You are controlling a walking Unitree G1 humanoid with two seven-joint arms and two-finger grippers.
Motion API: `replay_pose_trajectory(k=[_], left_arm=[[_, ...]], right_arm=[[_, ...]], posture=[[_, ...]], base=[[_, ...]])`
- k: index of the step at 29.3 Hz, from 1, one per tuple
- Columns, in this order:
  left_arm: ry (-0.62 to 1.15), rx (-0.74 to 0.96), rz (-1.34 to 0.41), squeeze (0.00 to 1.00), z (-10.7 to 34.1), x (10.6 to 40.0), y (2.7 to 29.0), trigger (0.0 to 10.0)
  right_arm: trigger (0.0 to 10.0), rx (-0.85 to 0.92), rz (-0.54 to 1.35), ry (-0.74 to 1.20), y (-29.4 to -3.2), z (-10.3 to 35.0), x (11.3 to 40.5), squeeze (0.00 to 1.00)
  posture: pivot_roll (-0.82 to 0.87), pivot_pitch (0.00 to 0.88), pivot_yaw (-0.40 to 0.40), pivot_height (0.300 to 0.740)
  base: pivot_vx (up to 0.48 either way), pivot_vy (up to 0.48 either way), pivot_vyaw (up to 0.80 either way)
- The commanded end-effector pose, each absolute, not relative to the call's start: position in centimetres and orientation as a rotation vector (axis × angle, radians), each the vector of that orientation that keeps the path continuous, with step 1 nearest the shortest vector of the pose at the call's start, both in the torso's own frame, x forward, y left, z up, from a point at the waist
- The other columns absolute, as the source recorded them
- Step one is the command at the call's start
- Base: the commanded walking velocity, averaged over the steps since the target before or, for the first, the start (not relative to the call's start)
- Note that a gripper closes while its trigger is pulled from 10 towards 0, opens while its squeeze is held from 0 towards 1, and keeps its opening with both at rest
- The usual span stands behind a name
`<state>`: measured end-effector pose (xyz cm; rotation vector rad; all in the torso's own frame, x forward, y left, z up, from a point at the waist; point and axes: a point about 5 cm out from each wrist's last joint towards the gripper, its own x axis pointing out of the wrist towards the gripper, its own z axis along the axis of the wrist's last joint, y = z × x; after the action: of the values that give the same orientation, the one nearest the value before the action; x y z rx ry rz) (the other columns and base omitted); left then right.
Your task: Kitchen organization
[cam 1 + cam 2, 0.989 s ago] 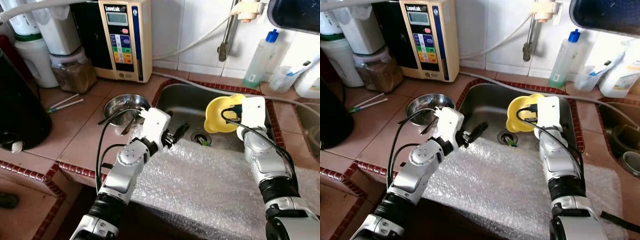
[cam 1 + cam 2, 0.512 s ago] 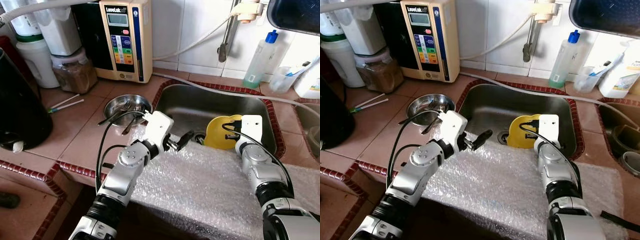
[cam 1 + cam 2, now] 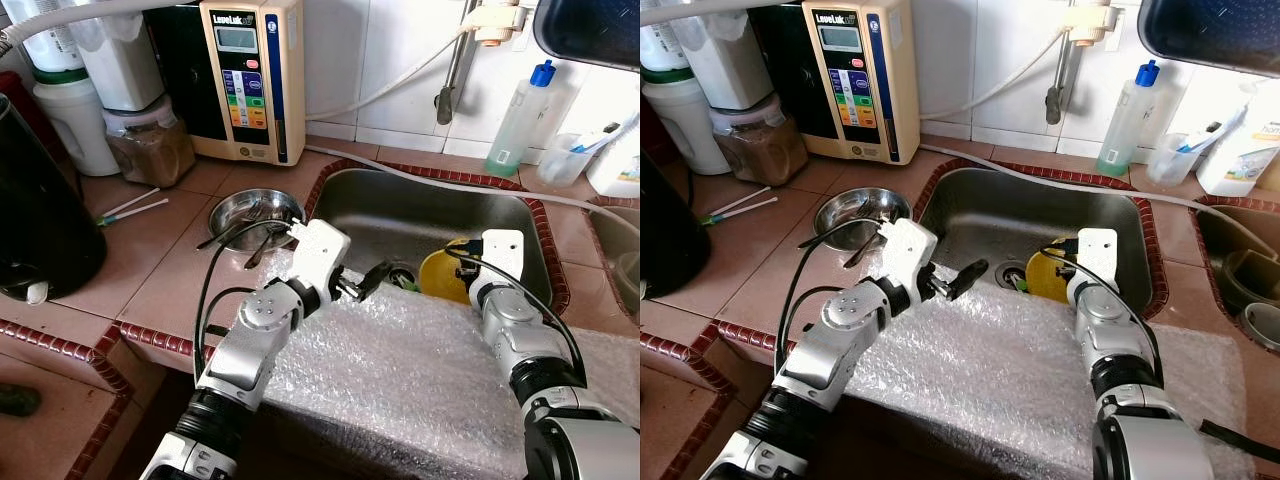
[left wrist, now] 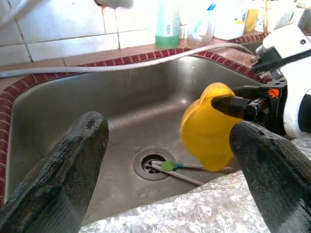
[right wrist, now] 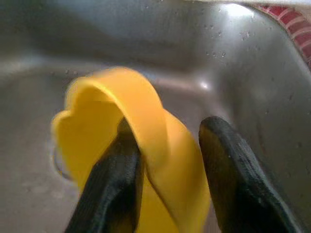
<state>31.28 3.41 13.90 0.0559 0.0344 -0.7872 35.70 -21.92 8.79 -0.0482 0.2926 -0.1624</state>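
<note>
White tile wall point(image 3: 400, 60), terracotta tile counter point(image 3: 150, 260) w/ red edging, daylight

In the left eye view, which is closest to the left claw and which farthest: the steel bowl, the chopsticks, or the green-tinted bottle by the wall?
From the left claw:
1. Steel bowl, on the counter just left of the sink.
2. Chopsticks, farther left on the counter.
3. Green-tinted bottle, back right by the wall.
</note>
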Motion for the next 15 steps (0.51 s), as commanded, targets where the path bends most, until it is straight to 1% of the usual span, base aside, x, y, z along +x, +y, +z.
replay_pose_trajectory(k=[1,3,5,8,12,13,15], left_arm=[[0.031,0.063,-0.788,1.00,14.1,31.3,3.4,10.0],[0.032,0.062,-0.787,1.00,14.1,31.3,3.4,10.0],[0.034,0.063,-0.786,1.00,14.1,31.3,3.3,10.0],[0.034,0.065,-0.785,1.00,14.2,31.3,3.3,10.0],[0.036,0.062,-0.778,1.00,14.2,31.4,3.4,10.0],[0.037,0.061,-0.773,1.00,14.2,31.5,3.5,10.0],[0.037,0.061,-0.770,1.00,14.2,31.5,3.5,10.0]], right_arm=[[10.0,-0.005,-0.139,0.204,-21.3,9.7,36.1,1.00],[10.0,-0.053,-0.136,0.177,-21.3,10.1,36.2,1.00],[10.0,-0.024,-0.123,0.208,-21.0,9.7,36.2,1.00],[10.0,-0.007,-0.113,0.188,-20.9,9.9,36.3,1.00],[10.0,0.035,-0.035,0.180,-20.0,10.1,36.5,1.00],[10.0,0.022,0.037,0.214,-19.2,9.7,36.5,1.00],[10.0,0.010,0.058,0.223,-18.9,9.6,36.5,1.00]], posture=[[0.04,0.000,0.022,0.740],[0.03,0.000,0.022,0.740],[0.03,0.000,0.021,0.740],[0.04,0.000,0.019,0.740],[0.04,0.000,0.018,0.740],[0.03,0.000,0.019,0.740],[0.03,0.000,0.017,0.740]], base=[[0.000,0.000,0.00],[0.000,0.000,0.00],[0.000,0.000,0.00],[0.000,0.000,0.00],[0.000,0.000,0.00],[0.000,0.000,0.00],[0.000,0.000,0.00]])
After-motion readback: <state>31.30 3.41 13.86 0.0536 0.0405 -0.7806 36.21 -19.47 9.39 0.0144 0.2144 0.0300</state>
